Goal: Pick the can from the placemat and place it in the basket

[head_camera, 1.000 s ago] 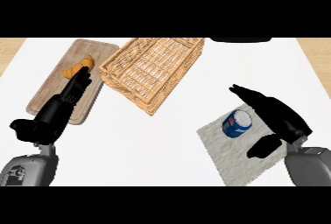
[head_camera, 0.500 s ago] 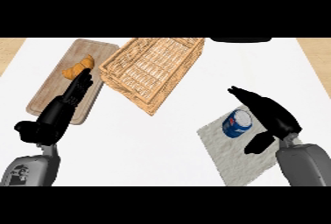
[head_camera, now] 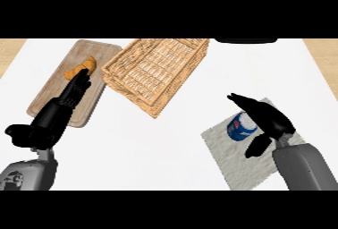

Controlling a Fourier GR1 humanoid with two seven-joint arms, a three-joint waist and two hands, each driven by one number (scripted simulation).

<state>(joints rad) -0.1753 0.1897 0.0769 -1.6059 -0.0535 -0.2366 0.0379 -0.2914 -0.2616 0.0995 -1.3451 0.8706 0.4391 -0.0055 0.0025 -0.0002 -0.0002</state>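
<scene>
Closest to the robot, near the counter's [head_camera: 178, 147] right front corner, there's a grey placemat [head_camera: 231, 154] lying at an angle, and the blue and white can [head_camera: 240, 127] is on its far half, standing upright as far as I can see. The right hand [head_camera: 267, 120] sits right over the can's right side, fingers stretched out straight past the can's far side and the thumb hanging down on the near side. It's not wrapped around the can, so I'd call that hand released, just hovering at it. Whether it actually touches the can I can't make out.

Over on the left, the left hand [head_camera: 58, 112] is laid out flat with straight fingers pointing away from the robot, over a wooden cutting board [head_camera: 98, 50] near the counter's far left corner. Nothing in it. Just past its fingertips there's a croissant [head_camera: 80, 69] on the board.

Furthest back, about the middle of the far edge, is the wicker basket [head_camera: 153, 67], turned diagonally, just beside the board and well apart from the can.
</scene>
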